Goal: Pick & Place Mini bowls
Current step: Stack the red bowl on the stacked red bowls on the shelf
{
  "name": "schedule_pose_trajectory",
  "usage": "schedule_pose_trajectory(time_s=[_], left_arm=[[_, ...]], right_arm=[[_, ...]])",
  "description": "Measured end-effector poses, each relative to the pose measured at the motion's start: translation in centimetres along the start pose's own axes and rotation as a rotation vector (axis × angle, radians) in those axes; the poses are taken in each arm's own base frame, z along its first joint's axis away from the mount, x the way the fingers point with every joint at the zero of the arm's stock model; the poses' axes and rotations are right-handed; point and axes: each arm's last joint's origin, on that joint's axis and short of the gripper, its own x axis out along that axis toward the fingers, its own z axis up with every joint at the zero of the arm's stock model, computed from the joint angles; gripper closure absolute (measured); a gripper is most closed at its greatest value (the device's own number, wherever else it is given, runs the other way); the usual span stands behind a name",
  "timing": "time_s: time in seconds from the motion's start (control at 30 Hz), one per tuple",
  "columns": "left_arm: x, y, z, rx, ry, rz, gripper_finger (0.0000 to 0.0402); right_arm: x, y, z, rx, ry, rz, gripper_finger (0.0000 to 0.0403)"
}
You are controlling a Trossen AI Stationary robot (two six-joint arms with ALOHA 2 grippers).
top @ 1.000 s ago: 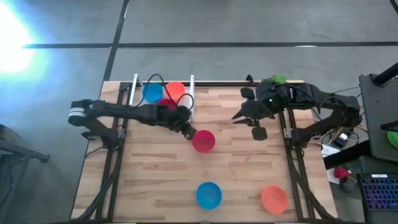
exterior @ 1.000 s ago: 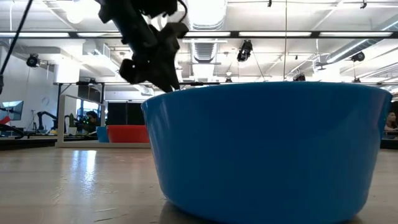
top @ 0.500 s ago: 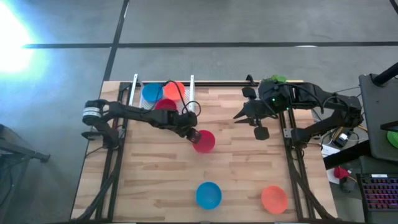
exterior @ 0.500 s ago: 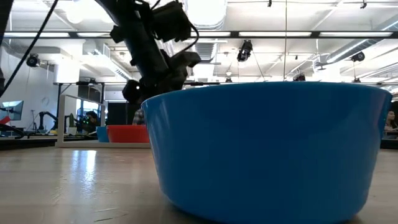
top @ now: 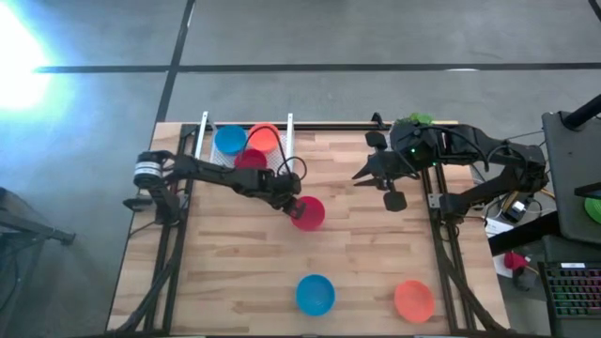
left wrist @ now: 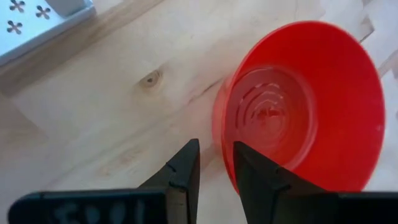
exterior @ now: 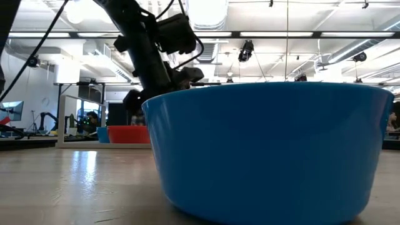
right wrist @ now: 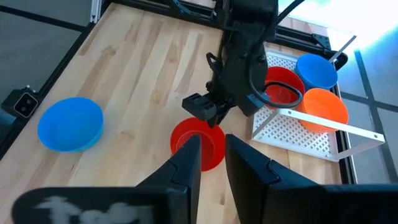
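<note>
A red mini bowl (top: 308,213) stands upright on the wooden table near its middle. My left gripper (top: 293,203) has come down on the bowl's left rim, narrowly open, with one finger inside the bowl and one outside (left wrist: 216,147). It also shows in the right wrist view (right wrist: 208,111). A blue bowl (top: 315,294) and an orange bowl (top: 414,300) stand near the front edge. My right gripper (top: 358,176) hangs narrowly open and empty at the far right. My left gripper stands astride the red bowl's rim (left wrist: 219,134) on the bowl's left side, coming from above and slanting from the table's left. A strip of table shows between the outer finger (left wrist: 186,165) and the wall. Whether the inner finger (left wrist: 249,165) touches, I cannot tell. The bowl rests on the table.
A white perforated rack (top: 246,150) at the far left holds a blue bowl (top: 229,141), an orange one (top: 265,137) and a red one (top: 250,160). The blue front bowl (exterior: 269,150) fills the low view. Bare wood lies between the bowls.
My left gripper has come almost straight down onto the red bowl's left rim. The red bowl has stayed in place on the table.
</note>
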Motion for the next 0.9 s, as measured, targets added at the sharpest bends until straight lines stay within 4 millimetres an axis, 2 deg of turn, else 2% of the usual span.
schedule_pose_trajectory(time_s=[0.6,0.67,0.8,0.9], left_arm=[[2.1,0.1,-0.3,0.022,0.013,0.02,0.0318],[2.0,0.1,-0.3,0.029,0.01,0.023,0.0333],[1.4,-0.1,-0.1,0.07,-0.002,0.025,0.039],[0.8,-0.3,0.1,0.072,-0.001,0.024,0.0397]], right_arm=[[0.0,0.0,0.0,0.0,0.0,0.0,0.0334],[0.0,0.0,0.0,0.004,0.0,0.0,0.0335],[0.0,0.0,0.0,0.005,0.001,0.0,0.0332],[0.0,0.0,0.0,0.008,0.001,0.0,0.033]])
